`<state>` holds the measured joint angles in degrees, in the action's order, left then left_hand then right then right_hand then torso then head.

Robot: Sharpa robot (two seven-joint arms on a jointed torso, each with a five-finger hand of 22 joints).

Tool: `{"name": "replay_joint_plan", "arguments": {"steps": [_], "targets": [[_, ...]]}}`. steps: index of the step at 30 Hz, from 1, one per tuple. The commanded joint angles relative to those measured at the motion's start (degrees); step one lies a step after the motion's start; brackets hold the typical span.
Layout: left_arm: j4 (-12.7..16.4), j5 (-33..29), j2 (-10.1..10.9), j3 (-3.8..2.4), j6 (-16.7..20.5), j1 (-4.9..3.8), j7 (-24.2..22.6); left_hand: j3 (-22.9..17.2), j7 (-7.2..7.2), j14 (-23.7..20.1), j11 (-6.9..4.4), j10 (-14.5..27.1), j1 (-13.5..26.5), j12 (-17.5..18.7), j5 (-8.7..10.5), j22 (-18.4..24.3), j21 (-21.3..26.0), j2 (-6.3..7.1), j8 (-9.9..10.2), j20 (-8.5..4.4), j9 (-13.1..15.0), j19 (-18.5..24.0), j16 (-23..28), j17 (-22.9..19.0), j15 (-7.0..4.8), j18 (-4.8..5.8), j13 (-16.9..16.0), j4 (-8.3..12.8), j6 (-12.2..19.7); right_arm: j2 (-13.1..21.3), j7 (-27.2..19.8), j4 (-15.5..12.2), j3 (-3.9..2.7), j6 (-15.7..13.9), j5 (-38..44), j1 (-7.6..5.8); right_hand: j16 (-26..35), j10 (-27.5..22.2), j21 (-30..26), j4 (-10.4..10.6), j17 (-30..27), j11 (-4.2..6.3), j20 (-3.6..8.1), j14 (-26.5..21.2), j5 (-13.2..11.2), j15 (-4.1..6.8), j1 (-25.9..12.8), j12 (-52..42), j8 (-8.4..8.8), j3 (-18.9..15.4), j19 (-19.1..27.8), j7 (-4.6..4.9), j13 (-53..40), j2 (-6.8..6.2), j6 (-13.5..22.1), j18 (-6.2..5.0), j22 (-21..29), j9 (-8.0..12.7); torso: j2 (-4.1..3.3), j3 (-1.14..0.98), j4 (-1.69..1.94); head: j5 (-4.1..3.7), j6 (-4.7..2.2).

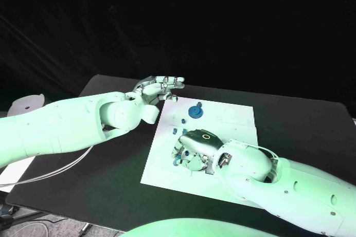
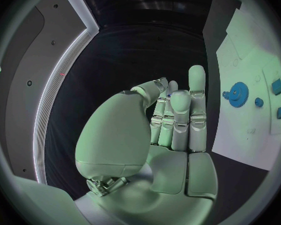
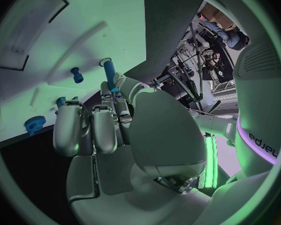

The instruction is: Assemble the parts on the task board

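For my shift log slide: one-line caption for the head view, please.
Right hand works low over the white task board among small blue parts, while left hand hovers off its far corner near the blue gear.

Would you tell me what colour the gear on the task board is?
The gear is blue, clearest in the left wrist view.

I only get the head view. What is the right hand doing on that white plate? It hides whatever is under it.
Observer: In the right wrist view, the right hand pinches a slim blue pin over the task board.
Operator: Is the left hand carrying anything?
Observer: In the left wrist view, the left hand has its thumb bent toward its fingers; it holds nothing.
Operator: Anything near the pin?
Observer: A short blue peg stands on the board, apart from it.
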<state>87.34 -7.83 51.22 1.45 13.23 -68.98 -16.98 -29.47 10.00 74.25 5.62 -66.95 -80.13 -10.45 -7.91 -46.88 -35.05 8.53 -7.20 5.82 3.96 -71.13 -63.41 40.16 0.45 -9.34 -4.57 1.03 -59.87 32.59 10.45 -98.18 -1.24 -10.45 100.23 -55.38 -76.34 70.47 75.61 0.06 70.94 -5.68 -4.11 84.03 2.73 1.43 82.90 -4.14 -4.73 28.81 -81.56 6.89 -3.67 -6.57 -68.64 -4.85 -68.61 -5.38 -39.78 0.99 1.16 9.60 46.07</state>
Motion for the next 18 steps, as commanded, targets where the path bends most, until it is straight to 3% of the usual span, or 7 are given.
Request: {"name": "replay_joint_plan", "arguments": {"steps": [1,9,18], "targets": [[0.07,0.49,-0.10,-0.04,-1.24,-0.04,-0.15,0.04,0.17,-0.56,0.00,0.55,-0.01,-0.24,-0.27,0.06,0.21,-0.53,-0.04,0.07,-0.07,0.21,0.29,-0.14,-0.04,-1.08,0.04,0.29,0.43,-0.26,-0.40,0.30,0.06,1.81,0.54,0.11,-0.24,2.64,0.06,-0.64,-0.05,2.37,-0.12,2.72,0.39,0.02,0.58,-0.01,0.21,1.03,-0.08,0.43,-0.18,0.76,-0.05,0.25,0.05,-0.04,0.00,-0.02,-0.01,0.07,0.09],[0.10,0.50,-0.05,-0.04,-1.27,-0.04,-0.10,0.04,0.17,-0.56,0.00,0.55,-0.01,-0.24,-0.27,0.06,0.21,-0.53,-0.04,0.07,-0.07,0.21,0.29,-0.14,-0.04,-1.08,0.04,0.29,0.43,-0.78,0.38,1.40,0.21,2.67,1.83,0.15,-0.19,2.65,0.03,-0.73,-0.13,2.36,-0.12,2.70,0.38,0.01,0.56,0.02,0.23,1.10,-0.05,0.44,-0.18,0.73,-0.05,0.24,0.09,-0.04,-0.02,-0.01,0.02,0.11,0.16],[0.11,0.50,-0.05,-0.04,-1.30,-0.04,-0.06,0.04,0.17,-0.56,0.00,0.55,-0.01,-0.24,-0.27,0.06,0.21,-0.53,-0.04,0.07,-0.07,0.21,0.29,-0.14,-0.04,-1.08,0.04,0.29,0.43,-1.80,0.79,2.17,0.98,3.42,3.31,0.21,-0.21,2.65,0.02,-0.77,-0.11,2.35,-0.13,2.70,0.35,0.01,0.50,0.04,0.24,1.12,-0.04,0.46,-0.18,0.68,-0.06,0.24,0.09,-0.05,0.00,-0.03,0.02,0.29,0.35]]}}
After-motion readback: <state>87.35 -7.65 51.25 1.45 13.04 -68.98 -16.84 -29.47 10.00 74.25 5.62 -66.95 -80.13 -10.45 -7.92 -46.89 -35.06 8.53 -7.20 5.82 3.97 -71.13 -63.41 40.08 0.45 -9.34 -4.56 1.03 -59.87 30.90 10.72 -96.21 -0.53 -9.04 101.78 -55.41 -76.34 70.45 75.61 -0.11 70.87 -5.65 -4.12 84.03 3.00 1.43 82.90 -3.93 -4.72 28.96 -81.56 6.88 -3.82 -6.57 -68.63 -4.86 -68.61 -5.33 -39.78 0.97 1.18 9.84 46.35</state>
